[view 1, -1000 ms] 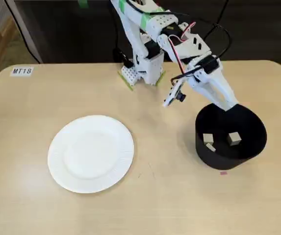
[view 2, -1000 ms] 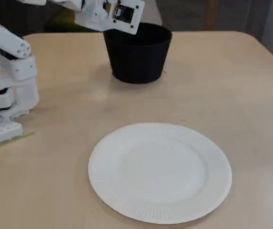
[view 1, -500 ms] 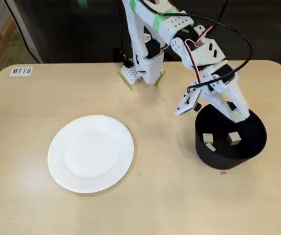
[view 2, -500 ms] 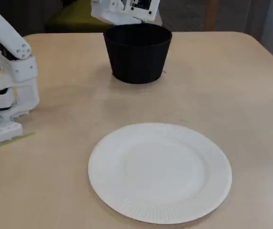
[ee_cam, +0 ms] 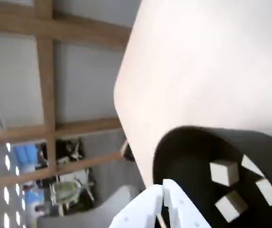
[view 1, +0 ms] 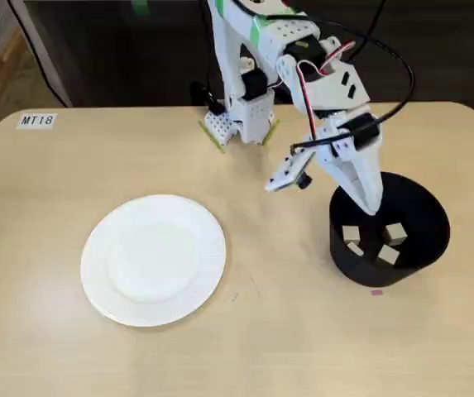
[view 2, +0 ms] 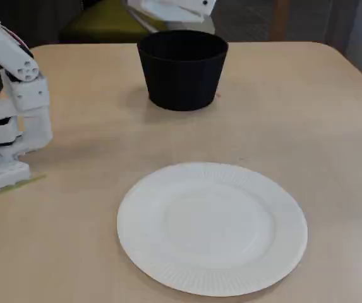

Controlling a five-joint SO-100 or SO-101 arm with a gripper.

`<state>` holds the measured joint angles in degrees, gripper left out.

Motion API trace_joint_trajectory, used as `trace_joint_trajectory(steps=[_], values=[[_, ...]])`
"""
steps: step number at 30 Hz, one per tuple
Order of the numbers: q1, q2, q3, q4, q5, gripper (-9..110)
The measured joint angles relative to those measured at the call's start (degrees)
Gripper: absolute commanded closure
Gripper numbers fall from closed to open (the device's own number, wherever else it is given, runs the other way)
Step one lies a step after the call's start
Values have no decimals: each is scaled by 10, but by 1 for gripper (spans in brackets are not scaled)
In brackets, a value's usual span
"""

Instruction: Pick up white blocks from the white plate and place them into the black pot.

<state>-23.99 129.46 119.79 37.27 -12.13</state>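
Fixed view: black pot (view 1: 390, 236) at right of table (view 1: 261, 331), matte, straight walls, plain rim. White blocks (view 1: 375, 241) inside on pot floor, small cream cubes, some tilted. White plate (view 1: 153, 259) at left, ribbed rim, bare. Gripper (view 1: 369, 204) over pot's far-left rim, fingers pressed together, holding nothing.

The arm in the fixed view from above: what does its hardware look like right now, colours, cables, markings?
White plastic arm with black servo blocks, green tape on its upper links, red and black cables looping over the wrist. The white gripper tapers to slim pointed fingers.
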Motion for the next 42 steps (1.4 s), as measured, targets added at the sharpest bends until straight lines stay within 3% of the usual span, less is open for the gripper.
trace_joint_trajectory(steps=[10, 26, 42], values=[[174, 255, -11, 293, 50, 104], [178, 544, 397, 251, 92, 104], [177, 565, 518, 224, 69, 104]])
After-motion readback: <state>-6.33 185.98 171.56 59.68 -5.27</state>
